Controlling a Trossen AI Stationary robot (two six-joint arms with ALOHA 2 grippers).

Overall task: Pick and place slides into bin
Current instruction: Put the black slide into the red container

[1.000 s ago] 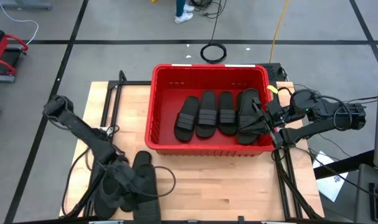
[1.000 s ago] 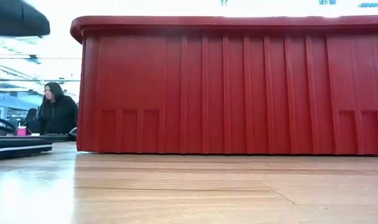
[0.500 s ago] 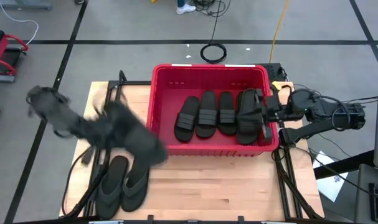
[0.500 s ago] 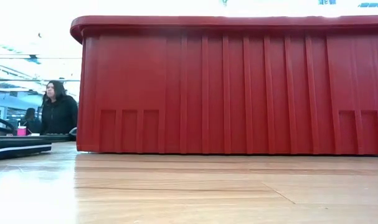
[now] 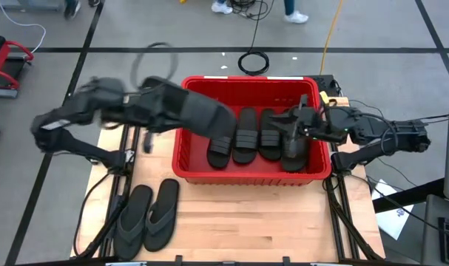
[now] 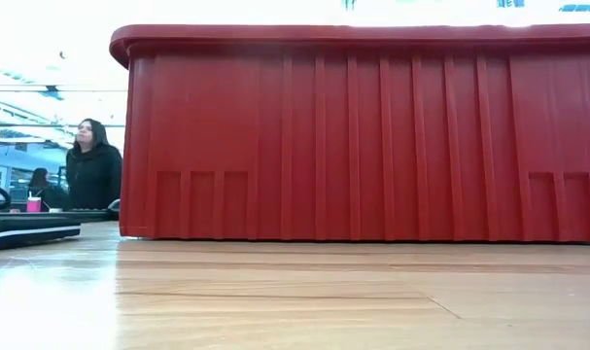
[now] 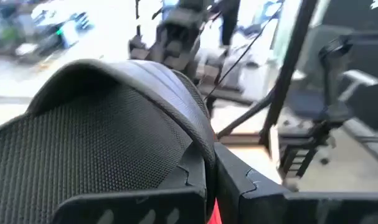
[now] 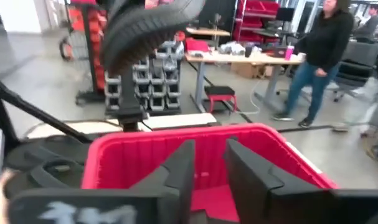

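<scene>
2 arms [image 5: 98,111] outstretched over bin [image 5: 246,87]

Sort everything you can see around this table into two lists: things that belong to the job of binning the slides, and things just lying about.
Part of the job:
- red bin
- black slides already inside it
- black slide carried by the left end effector
- right end effector over the bin

Just lying about:
- two grey flip-flops on the table
- cable coil on the floor
- yellow cord
</scene>
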